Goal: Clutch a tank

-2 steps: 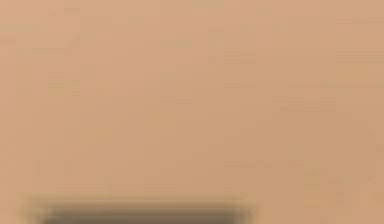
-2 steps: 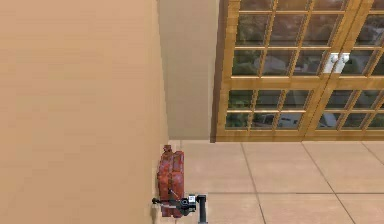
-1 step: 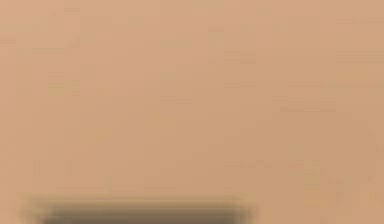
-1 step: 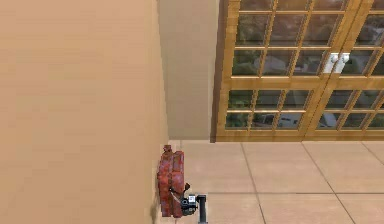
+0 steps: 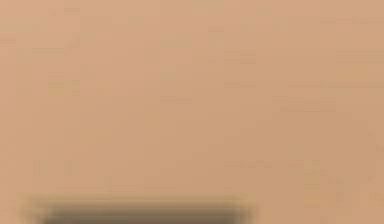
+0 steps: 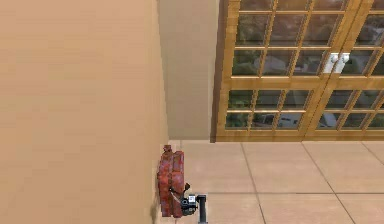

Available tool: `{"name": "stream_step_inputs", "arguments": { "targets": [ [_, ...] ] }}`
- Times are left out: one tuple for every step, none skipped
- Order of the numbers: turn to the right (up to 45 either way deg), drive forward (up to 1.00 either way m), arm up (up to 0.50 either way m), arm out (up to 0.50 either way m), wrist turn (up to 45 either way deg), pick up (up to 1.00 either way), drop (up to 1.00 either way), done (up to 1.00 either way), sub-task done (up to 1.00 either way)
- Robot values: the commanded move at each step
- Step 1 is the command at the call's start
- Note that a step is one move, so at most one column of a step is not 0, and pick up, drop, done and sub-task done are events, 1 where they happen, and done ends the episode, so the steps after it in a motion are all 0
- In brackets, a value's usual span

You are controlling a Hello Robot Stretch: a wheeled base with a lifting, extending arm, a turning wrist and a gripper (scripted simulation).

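Fingers (image 6: pixel 182 190) right at a red-brown slab (image 6: pixel 170 175)!
Mottled, flat, upright by the tan wall (image 6: pixel 80 100); grip state, any hold: can't tell.

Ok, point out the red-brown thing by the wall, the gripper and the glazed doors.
red-brown thing (image 6: pixel 171 178), arm side view, its middle.
gripper (image 6: pixel 181 193), arm side view, by its fingers.
glazed doors (image 6: pixel 290 70), arm side view, left leaf's panes.

A tan wall (image 5: pixel 190 100) stands close ahead. At the side, the tiled floor (image 6: pixel 290 180) lies free up to the glazed doors (image 6: pixel 300 70); a reddish flat thing (image 6: pixel 172 178) stands by the wall.
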Motion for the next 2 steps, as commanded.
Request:
{"name": "stream_step_inputs", "arguments": {
  "targets": [
    [0.0,0.00,0.10,0.00,0.0,0.00,0.00,0.00,0.00],
    [0.0,0.00,0.00,0.00,0.0,0.00,0.00,1.00,0.00]
  ]
}}
